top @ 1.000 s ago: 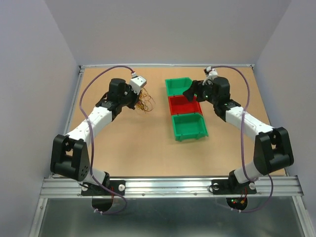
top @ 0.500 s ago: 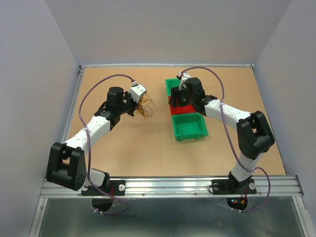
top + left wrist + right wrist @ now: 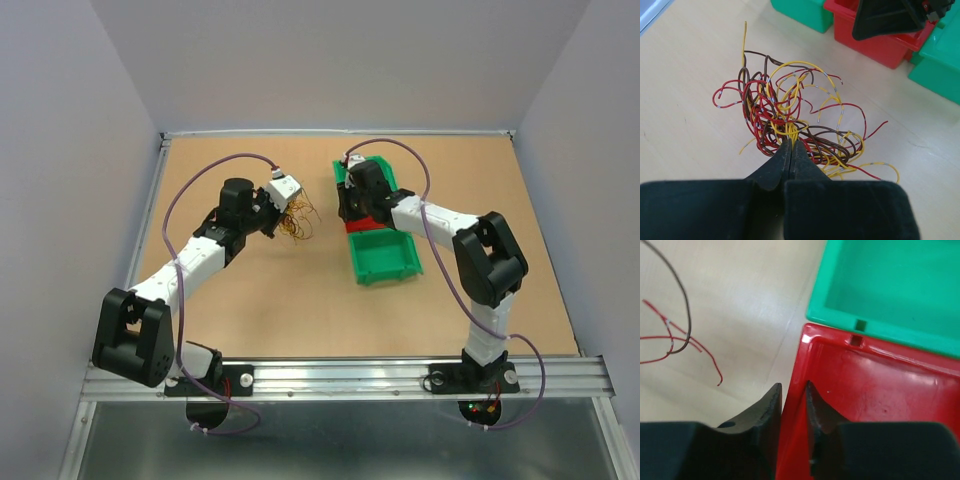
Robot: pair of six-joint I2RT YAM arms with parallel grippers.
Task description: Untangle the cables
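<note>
Left claw (image 3: pixel 791 148) is pinched tight, tips together on a few yellow strands at the near edge of the cables (image 3: pixel 790 112). That is one dense tangle of red, yellow and dark brown loops, fanning out from the tips over the table (image 3: pixel 300 300), left of the row of bins.

Over to the right claw (image 3: pixel 793 386): it is narrow, one finger outside and one inside the left wall of the red bin (image 3: pixel 880 390), right at the rim. I cannot tell whether it is actually squeezing that wall.

The red bin sits between the far green bin (image 3: pixel 880 330) and the near green bin (image 3: pixel 383 272), all touching in a line. Stray red and dark strand ends stick out in the air just left of the right claw.
</note>
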